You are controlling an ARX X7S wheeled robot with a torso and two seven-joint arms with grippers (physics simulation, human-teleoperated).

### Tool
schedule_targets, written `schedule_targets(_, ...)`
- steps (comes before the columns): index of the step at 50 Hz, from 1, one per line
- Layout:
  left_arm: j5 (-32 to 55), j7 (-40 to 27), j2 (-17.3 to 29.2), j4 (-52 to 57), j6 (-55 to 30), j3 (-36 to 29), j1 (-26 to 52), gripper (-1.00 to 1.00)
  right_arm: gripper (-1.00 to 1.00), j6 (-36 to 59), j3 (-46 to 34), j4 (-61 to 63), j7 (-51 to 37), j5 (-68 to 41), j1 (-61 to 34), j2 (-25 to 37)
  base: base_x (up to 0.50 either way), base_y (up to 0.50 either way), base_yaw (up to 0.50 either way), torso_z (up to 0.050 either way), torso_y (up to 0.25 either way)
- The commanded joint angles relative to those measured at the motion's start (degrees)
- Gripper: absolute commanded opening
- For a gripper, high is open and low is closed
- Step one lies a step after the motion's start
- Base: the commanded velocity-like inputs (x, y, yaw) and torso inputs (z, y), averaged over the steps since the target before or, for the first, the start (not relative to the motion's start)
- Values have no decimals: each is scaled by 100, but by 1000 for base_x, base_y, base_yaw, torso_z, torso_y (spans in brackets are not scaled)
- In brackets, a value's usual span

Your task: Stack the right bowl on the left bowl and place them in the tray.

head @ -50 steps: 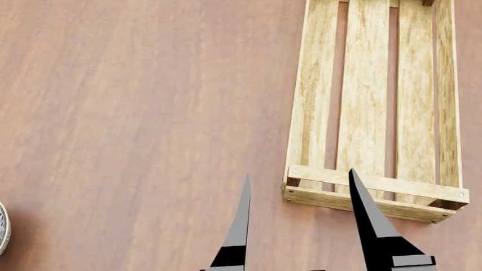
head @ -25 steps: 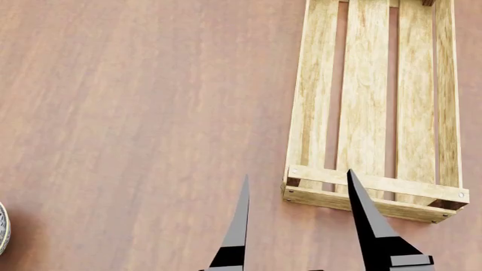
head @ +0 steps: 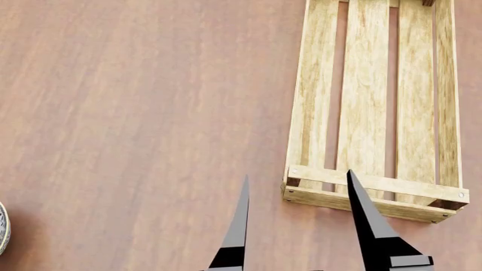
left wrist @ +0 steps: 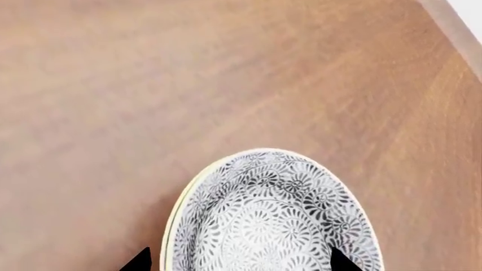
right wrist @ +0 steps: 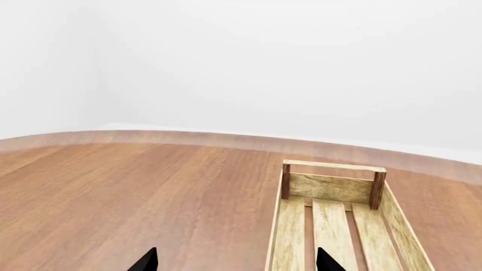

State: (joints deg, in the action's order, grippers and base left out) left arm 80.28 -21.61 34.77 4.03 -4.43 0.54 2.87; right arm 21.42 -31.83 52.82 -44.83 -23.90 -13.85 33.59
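Nearest to me in the head view: my right gripper (head: 296,195), two black pointed fingers spread wide, nothing between them. One fingertip (head: 245,179) stands over bare table (head: 135,113); the other overlaps the near end rail of the tray (head: 374,107).

The left gripper (left wrist: 239,258) shows only in its own wrist view, as two black tips at the frame edge. Fingers set wide apart, one to each side of the bowl (left wrist: 272,217); whether they touch its rim I cannot tell. Bowl holds nothing.

The bowl is grey-and-white with a floral pattern inside and a cream rim, sitting upright on the wood table top. In the head view only a sliver of it (head: 3,228) shows at the left edge, well apart from the tray. A second bowl I cannot make out in any view.

The tray is a light-wood slatted crate on the table ahead and right of the right gripper, long side running away from me, gaps between floor planks, nothing in it. The right wrist view shows its far end wall (right wrist: 331,186) with two darker corner posts.

Beyond the tray: the curved far edge of the table, then plain white wall (right wrist: 301,68).
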Motion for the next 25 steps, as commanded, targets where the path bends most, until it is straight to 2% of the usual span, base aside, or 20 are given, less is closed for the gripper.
schedule_targets(1,14,55,-27,-120,-19,-27,60,100,100,-5,-21,1,-10,2,-10,4,0,0,0,0,0)
schedule_targets(25,-39,62,-95,-378,-62,-124,240,100,100,-41,-44,-31,-18,-9,-21,17,0,0,0,0,0)
